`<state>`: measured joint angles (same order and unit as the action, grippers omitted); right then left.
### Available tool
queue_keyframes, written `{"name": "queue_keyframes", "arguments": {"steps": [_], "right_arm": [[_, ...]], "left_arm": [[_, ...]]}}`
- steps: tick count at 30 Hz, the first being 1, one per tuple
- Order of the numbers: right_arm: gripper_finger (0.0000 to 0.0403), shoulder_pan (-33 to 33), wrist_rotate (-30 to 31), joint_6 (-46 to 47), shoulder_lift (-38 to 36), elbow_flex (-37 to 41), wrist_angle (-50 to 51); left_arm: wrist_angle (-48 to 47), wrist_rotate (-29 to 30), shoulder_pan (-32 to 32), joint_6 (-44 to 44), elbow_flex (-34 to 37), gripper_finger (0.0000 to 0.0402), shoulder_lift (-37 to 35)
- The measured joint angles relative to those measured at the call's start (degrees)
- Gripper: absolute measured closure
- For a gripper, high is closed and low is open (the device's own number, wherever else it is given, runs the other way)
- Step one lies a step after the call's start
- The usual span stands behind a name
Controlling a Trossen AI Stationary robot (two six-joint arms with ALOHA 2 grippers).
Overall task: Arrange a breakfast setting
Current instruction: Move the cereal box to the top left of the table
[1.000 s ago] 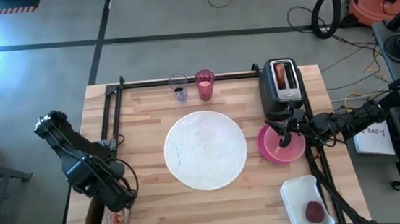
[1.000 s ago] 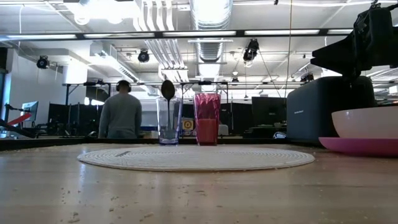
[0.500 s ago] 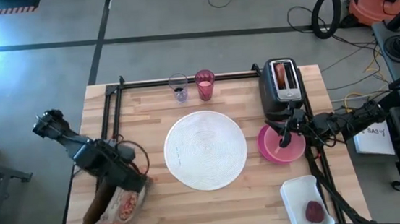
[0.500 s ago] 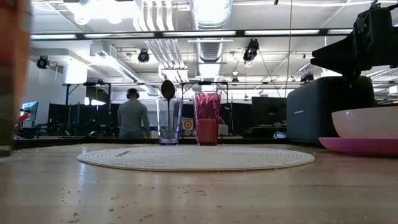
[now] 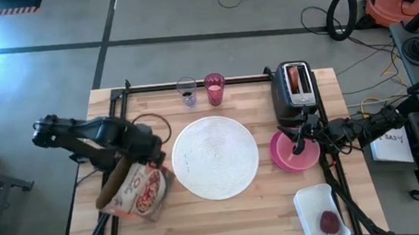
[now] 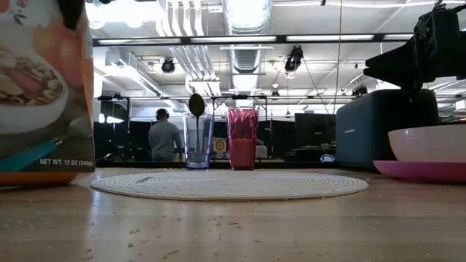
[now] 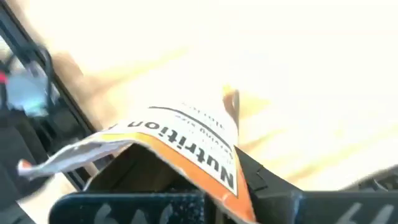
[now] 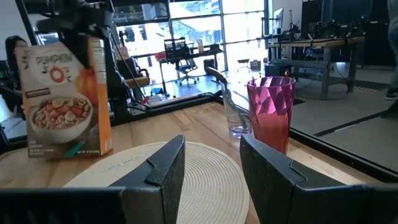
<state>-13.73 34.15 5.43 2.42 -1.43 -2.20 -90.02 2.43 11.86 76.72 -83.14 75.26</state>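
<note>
The cereal box (image 5: 136, 191) is held at the white disc's (image 5: 214, 157) nine o'clock by the left gripper (image 5: 142, 148), jaws pinched on its top flap. The right gripper (image 5: 297, 145), spread, hovers over the bowl (image 5: 294, 145) on the magenta plate (image 5: 278, 159) at three o'clock. Risk: the flap could tear or slip, tipping the box. The low and right wrist views show the spoon (image 6: 196, 106) standing in the clear glass (image 6: 198, 143).

Cereal box (image 8: 65, 99): "PUMPKIN", "Nutrition", "NET WT. 12 OZ".
</note>
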Motion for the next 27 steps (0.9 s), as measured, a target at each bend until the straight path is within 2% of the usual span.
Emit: {"name": "queue_keyframes", "arguments": {"steps": [6, 12, 27], "right_arm": [[0.0259, -0.01, 0.0, 0.09, 0.0, 0.0, 0.0], [0.0259, 0.01, 0.0, 0.07, 0.0, 0.0, 0.0], [0.0259, 0.01, 0.0, 0.02, -0.01, 0.0, 0.0]], "left_arm": [[0.02, 5.4, -7.66, -9.92, -0.39, 0.0401, 0.77], [0.0, 9.58, -11.37, -16.75, -0.39, 0.0401, 1.98], [0.0, 28.69, -17.94, -25.16, -0.39, 0.0401, 4.54]]}}
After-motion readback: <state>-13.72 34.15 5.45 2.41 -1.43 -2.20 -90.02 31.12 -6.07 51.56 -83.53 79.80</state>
